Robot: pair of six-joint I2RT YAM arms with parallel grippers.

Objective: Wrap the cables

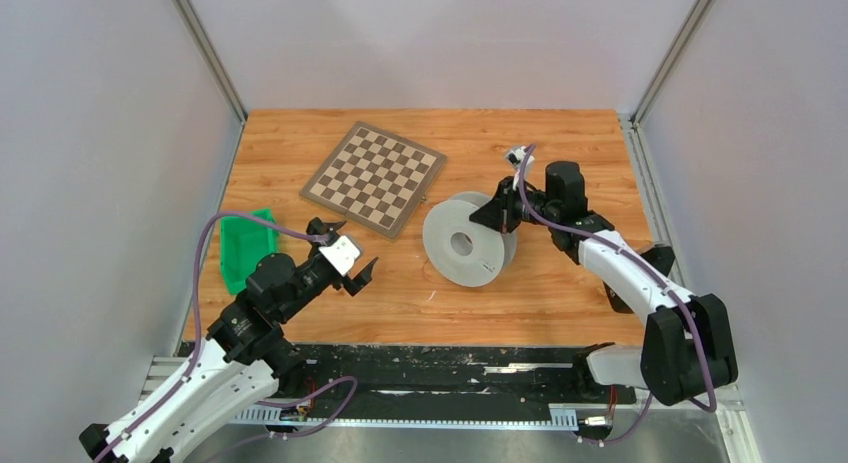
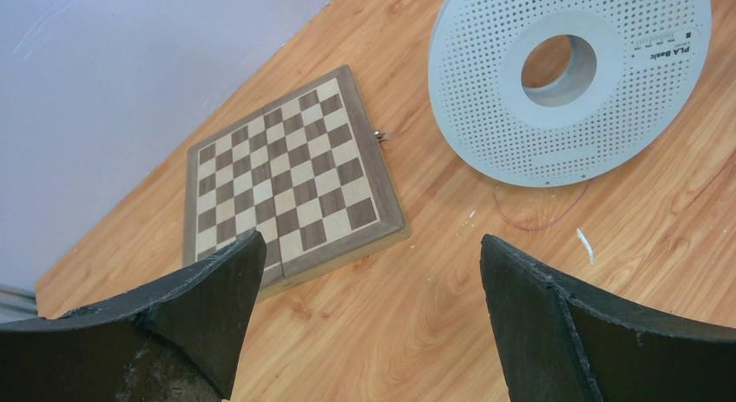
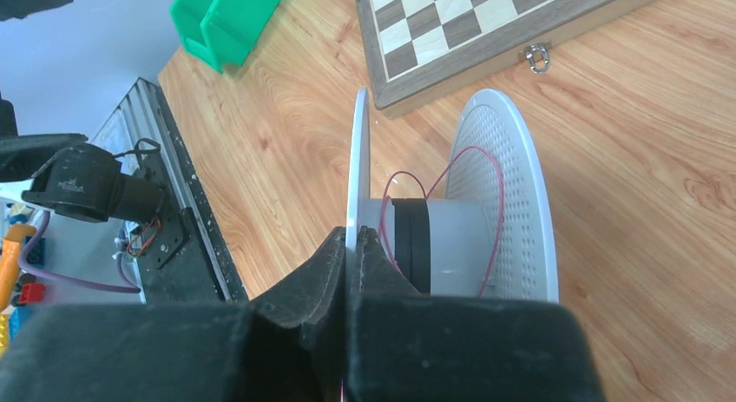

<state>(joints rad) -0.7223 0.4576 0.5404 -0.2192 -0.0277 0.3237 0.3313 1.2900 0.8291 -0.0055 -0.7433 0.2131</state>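
Observation:
A grey perforated spool (image 1: 468, 241) is held tilted in the air above the middle of the table. My right gripper (image 1: 497, 215) is shut on the thin rim of its near flange (image 3: 358, 168). A thin red cable (image 3: 486, 185) loops loosely round the hub between the two flanges, beside a black band (image 3: 408, 241). In the left wrist view a strand of red cable (image 2: 538, 220) lies on the wood just under the spool (image 2: 568, 81). My left gripper (image 1: 350, 251) hangs open above bare wood to the spool's left, its fingers (image 2: 226, 289) wide apart with nothing between them.
A folded chessboard (image 1: 374, 178) lies behind and to the left of the spool. A green bin (image 1: 246, 245) sits at the table's left edge, close to the left arm. A small white scrap (image 2: 585, 244) lies on the wood near the spool.

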